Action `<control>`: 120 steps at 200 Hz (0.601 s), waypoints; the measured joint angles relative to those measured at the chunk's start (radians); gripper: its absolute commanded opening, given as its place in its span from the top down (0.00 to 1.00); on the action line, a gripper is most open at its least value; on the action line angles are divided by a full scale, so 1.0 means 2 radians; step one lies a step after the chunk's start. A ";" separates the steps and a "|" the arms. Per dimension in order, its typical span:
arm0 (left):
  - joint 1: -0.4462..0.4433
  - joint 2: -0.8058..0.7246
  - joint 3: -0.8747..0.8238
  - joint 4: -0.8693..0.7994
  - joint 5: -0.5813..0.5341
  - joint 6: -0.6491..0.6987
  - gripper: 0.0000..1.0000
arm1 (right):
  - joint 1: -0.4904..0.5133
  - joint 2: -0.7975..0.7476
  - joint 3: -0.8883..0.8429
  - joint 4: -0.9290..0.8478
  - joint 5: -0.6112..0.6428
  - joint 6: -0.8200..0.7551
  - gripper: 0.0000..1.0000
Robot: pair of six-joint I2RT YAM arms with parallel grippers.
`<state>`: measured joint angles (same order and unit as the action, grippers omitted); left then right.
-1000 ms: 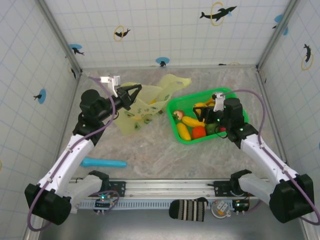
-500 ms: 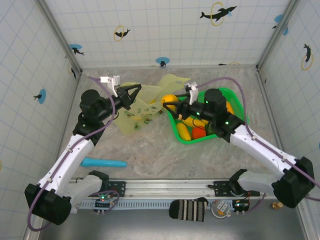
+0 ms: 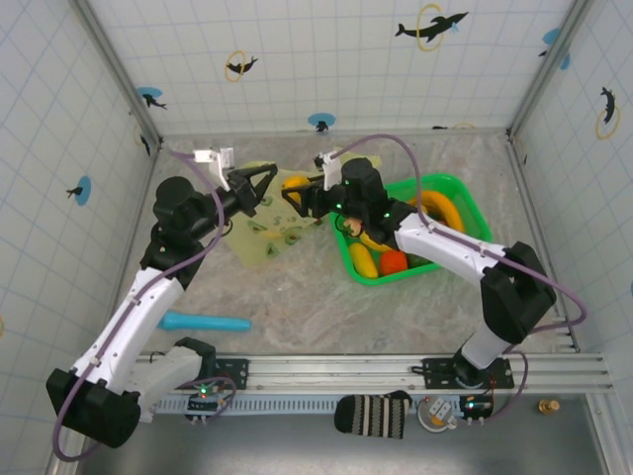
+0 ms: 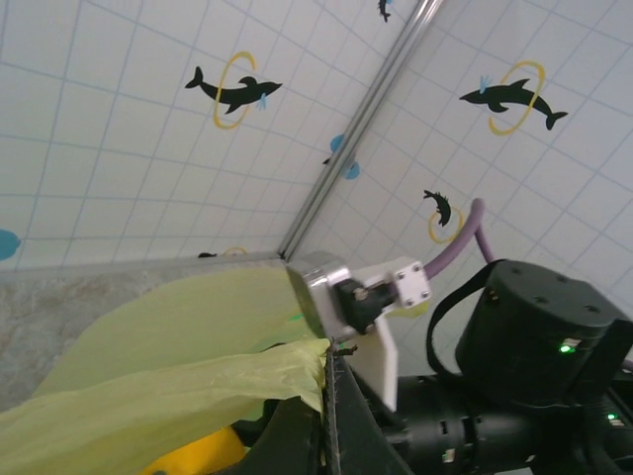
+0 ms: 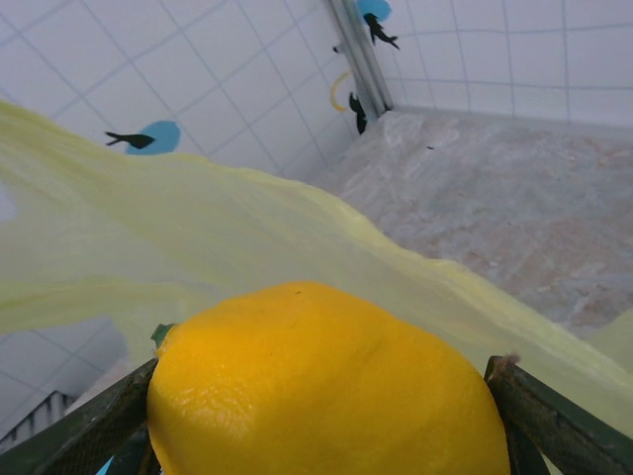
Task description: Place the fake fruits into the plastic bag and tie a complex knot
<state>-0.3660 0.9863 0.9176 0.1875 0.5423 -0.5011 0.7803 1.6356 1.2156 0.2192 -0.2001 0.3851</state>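
The plastic bag [image 3: 269, 234] lies at the back left, pale yellow-green with an avocado print, and one edge is lifted. My left gripper [image 3: 265, 186] is shut on that lifted edge; in the left wrist view the film [image 4: 148, 361] bunches at the closed jaws of the gripper [image 4: 331, 361]. My right gripper [image 3: 296, 192] is shut on a yellow-orange fake fruit [image 3: 295, 183] right at the bag's mouth, close to the left fingertips. In the right wrist view the fruit [image 5: 326, 381] sits between the fingers [image 5: 559, 421], with bag film [image 5: 198, 233] just behind it.
A bright green tray [image 3: 468, 201] at the right holds more fake fruits: a yellow banana [image 3: 361, 260], a red-orange piece [image 3: 393, 261] and others. A teal-blue stick [image 3: 204, 322] lies near the left arm. Tiled walls close in the table on three sides.
The right arm lifted the yellow-orange fruit out of the green tray and carried it left to the bag's mouth. The left gripper has kept holding the bag's edge in place.
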 measured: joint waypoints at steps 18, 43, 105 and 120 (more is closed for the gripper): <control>0.000 -0.002 0.003 0.000 0.000 0.000 1.00 | -0.004 0.024 0.019 -0.003 0.013 0.004 0.36; 0.000 -0.002 0.006 0.000 0.000 0.000 1.00 | -0.008 0.054 0.055 -0.018 0.023 0.010 0.34; 0.000 -0.002 0.007 0.000 0.000 0.002 1.00 | -0.007 0.077 0.063 -0.052 0.017 0.013 0.21; 0.000 -0.002 0.007 0.000 0.000 0.002 1.00 | -0.007 0.076 0.063 -0.052 0.017 0.013 0.21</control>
<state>-0.3660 0.9817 0.9321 0.1875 0.5419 -0.4969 0.7666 1.7885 1.3407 0.1143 -0.1661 0.4107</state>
